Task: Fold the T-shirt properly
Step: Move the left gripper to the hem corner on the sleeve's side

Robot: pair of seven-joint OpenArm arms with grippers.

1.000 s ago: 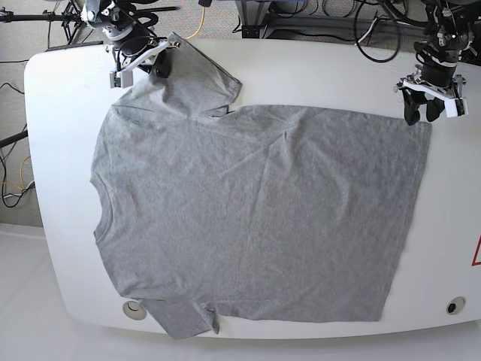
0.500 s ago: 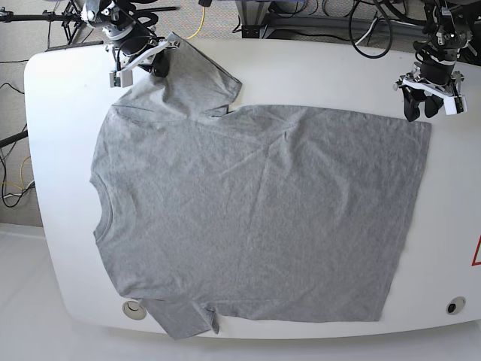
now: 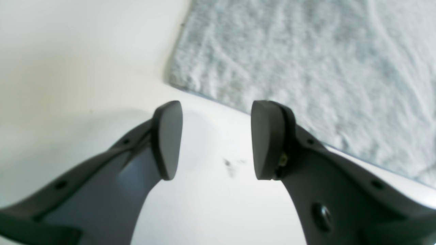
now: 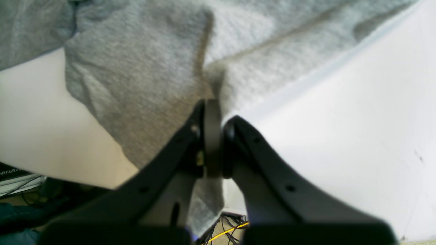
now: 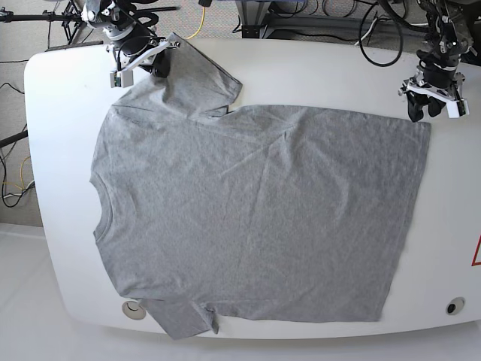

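While flat on table [image 5: 316, 71], T-shirt [image 5: 255, 218] sleeve in right tool [image 4: 214, 112].

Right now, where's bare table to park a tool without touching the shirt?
Bare table runs left of the T-shirt collar, and right of its hem. The far corners are crowded: right gripper pinches the sleeve, open left gripper hangs by the hem corner.

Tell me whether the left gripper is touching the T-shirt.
Apart. The left wrist view shows the left gripper open over bare table, with the T-shirt corner beyond it.
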